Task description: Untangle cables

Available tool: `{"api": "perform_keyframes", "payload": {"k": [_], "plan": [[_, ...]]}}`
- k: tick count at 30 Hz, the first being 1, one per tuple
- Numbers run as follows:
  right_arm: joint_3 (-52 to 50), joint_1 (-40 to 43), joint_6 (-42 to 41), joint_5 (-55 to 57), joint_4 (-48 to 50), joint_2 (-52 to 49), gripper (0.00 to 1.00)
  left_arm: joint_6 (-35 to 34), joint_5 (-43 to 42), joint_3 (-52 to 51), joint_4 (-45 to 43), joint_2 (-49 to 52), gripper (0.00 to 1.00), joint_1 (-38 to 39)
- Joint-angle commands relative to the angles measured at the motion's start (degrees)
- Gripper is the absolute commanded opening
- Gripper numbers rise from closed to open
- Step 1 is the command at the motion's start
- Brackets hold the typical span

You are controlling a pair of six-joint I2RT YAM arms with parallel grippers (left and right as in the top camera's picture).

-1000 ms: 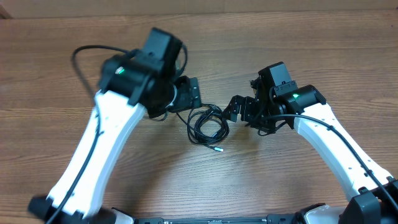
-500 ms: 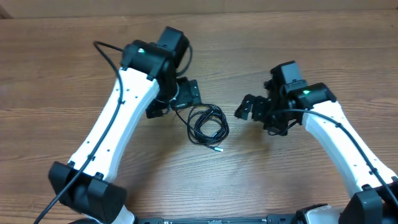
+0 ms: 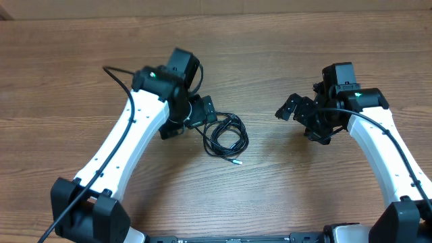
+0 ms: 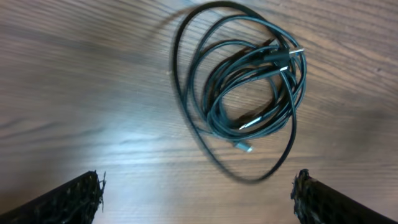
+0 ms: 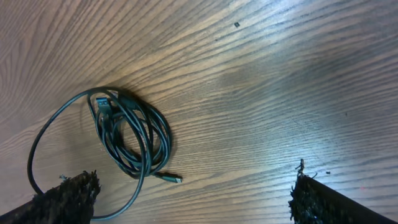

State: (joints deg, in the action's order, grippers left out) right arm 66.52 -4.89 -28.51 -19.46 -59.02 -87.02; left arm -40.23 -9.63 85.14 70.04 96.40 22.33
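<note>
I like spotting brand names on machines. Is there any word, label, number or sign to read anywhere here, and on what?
None: no view shows any readable text.
The cables carry no visible print; a plug is too small to tell.
The left arm, the right arm and the table show no labels.
The green light on the left arm is a lamp, not a sign.

Twin robot arms at the tabletop: the left arm (image 3: 125, 148) and right arm (image 3: 385, 155) wear smooth white shells between black joints. A thin black cable (image 3: 115, 75) trails along each; a small green light (image 3: 356, 95) glows near each wrist. Left claw (image 4: 199, 202) and right claw (image 5: 193, 199) end in rough, frayed-looking black fingertips (image 4: 78, 198).
</note>
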Motion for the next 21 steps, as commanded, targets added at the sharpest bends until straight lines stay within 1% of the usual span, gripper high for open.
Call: {"api": "perform_keyframes", "payload": {"k": [1, 5, 11, 13, 16, 20, 21], "plan": [[-0.20, 0.02, -0.11, 0.33, 0.02, 0.11, 1.00, -4.57, -5.49, -6.54, -6.51, -0.15, 0.97, -0.66], [-0.20, 0.02, -0.11, 0.31, -0.02, 0.11, 1.00, -6.34, -5.46, -11.54, -13.03, -0.15, 0.86, -0.55], [-0.20, 0.02, -0.13, 0.26, 0.44, 0.11, 1.00, -8.35, -5.44, -15.96, -19.93, -0.15, 0.68, -0.55], [-0.20, 0.02, -0.13, 0.28, 0.39, 0.11, 1.00, -8.76, -5.46, -17.11, -20.94, -0.13, 0.67, -0.52], [-0.20, 0.02, -0.13, 0.28, 0.39, 0.11, 1.00, -10.51, -5.44, -18.73, -21.70, -0.13, 0.63, -0.50], [-0.20, 0.02, -0.13, 0.28, 0.42, 0.11, 1.00, -11.06, -5.44, -20.17, -24.50, -0.13, 0.49, -0.50], [-0.20, 0.02, -0.13, 0.26, 0.37, 0.11, 1.00, -11.06, -5.46, -20.17, -24.76, -0.13, 0.43, -0.50]]}}
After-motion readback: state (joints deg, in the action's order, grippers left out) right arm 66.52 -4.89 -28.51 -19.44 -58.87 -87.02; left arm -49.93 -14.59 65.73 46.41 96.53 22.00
